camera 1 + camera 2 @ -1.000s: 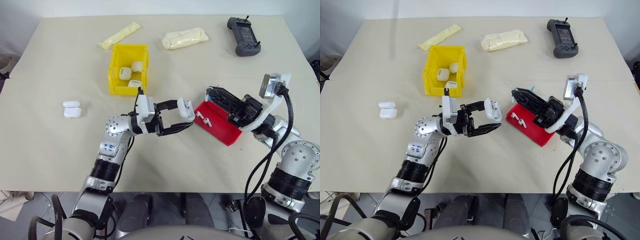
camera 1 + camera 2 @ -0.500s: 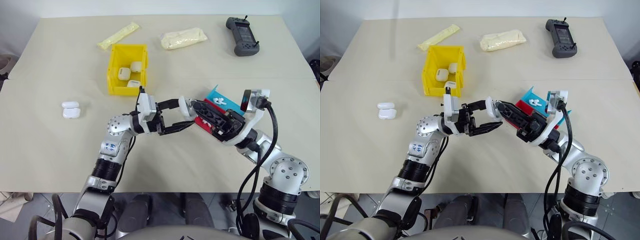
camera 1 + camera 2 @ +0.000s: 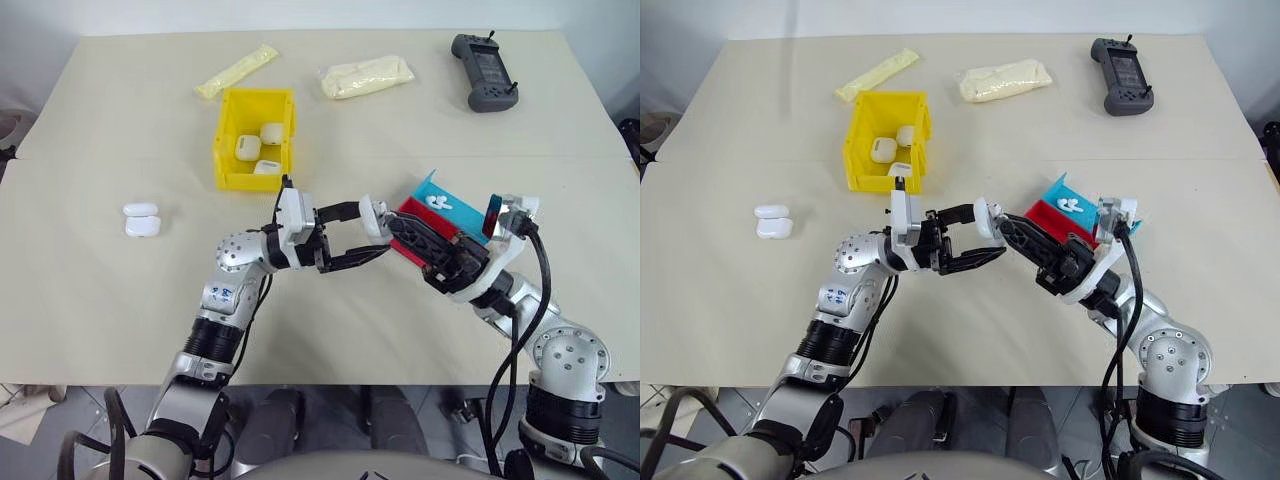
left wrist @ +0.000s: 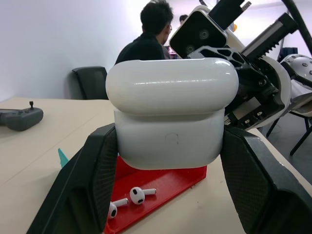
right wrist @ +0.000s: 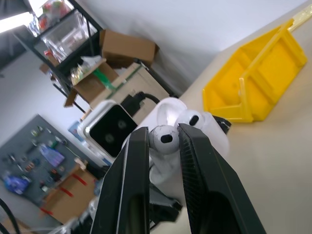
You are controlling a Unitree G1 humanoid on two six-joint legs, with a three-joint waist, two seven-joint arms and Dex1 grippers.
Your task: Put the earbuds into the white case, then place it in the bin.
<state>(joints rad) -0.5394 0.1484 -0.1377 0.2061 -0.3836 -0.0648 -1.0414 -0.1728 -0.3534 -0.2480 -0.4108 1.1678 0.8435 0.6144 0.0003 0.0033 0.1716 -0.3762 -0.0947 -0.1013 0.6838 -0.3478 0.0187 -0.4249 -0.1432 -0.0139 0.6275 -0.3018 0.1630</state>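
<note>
Left arm reaches forward, forearm angled inward, left tool (image 3: 362, 233) pointing toward right side, black fingers clamped on white case (image 4: 170, 117). Right arm bent at elbow, wrist cocked, right tool (image 5: 163, 139) aimed at left tool, tips just beside case, fingers pinching earbud (image 5: 164, 138) between them.

Both arms are silver-grey metal with round, ribbed black joint bands — the left upper arm carries small blue markings. Each ends in a gripper of 2 black fingers, left gripper (image 3: 352, 233) and right gripper (image 3: 392, 226), on a white wrist block. Thick black cables loop along the right arm to a white camera housing (image 3: 510, 214).
</note>
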